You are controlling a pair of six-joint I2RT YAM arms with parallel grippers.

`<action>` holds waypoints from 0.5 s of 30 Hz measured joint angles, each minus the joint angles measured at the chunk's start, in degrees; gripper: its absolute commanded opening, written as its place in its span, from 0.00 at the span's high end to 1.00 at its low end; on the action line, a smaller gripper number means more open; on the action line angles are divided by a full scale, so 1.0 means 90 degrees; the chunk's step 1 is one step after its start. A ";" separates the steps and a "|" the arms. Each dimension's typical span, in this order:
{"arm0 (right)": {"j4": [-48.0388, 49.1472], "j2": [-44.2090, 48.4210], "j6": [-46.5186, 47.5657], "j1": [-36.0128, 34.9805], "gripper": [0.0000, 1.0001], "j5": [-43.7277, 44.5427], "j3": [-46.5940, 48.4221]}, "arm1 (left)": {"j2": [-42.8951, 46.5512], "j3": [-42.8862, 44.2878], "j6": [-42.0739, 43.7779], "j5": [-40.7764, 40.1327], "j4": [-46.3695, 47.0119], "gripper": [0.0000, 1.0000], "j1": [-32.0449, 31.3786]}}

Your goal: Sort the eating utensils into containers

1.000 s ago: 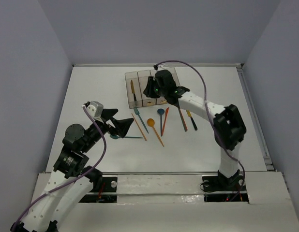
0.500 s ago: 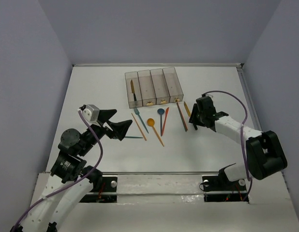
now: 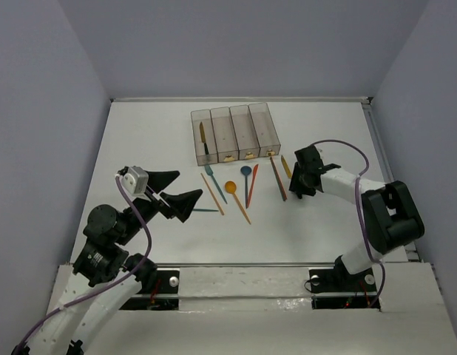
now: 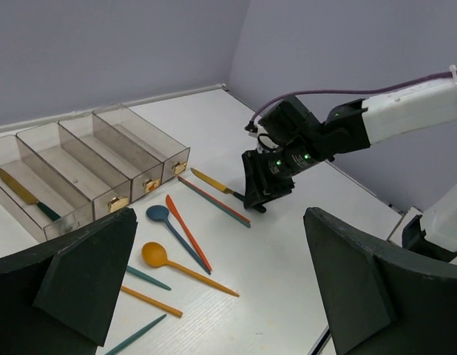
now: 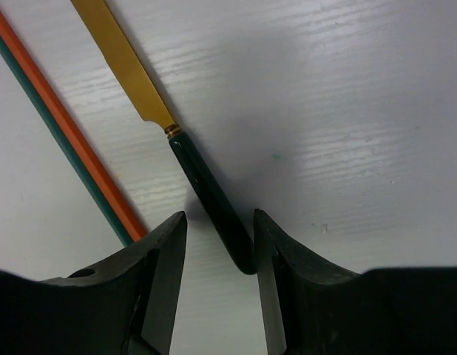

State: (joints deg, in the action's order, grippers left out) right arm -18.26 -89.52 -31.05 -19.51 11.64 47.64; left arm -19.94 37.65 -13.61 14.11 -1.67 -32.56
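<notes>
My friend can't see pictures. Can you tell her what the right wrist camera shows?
The right end effector is open over a white table, with its two dark fingers on either side of the dark green handle of a gold-bladed knife. An orange stick and a teal stick lie side by side to the knife's left.

I see a knife with a shiny gold blade and smooth dark handle. The white table looks matt.

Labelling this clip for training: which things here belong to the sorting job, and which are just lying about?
Job: bins, binned knife, gold knife, orange spoon, blue spoon, teal fork, sticks.
Lying about: nothing loose, only the arms' purple cable.
</notes>
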 measured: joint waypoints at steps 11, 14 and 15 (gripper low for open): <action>-0.0204 -0.0515 0.0090 0.0000 0.82 0.0073 0.0539 | 0.0036 0.0393 0.0100 -0.0284 -0.0403 0.01 -0.0129; -0.0216 -0.0508 0.0090 0.0007 0.90 0.0070 0.0537 | 0.0034 0.0386 0.0124 -0.0335 -0.0442 0.01 -0.0131; -0.0219 -0.0505 0.0090 0.0007 0.93 0.0070 0.0537 | 0.0034 0.0384 0.0126 -0.0342 -0.0444 0.01 -0.0131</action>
State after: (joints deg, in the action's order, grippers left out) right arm -20.23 -94.06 -30.24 -19.44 12.27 52.47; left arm -19.64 41.10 -12.47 11.03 -5.67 -33.74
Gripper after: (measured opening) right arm 0.200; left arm 0.992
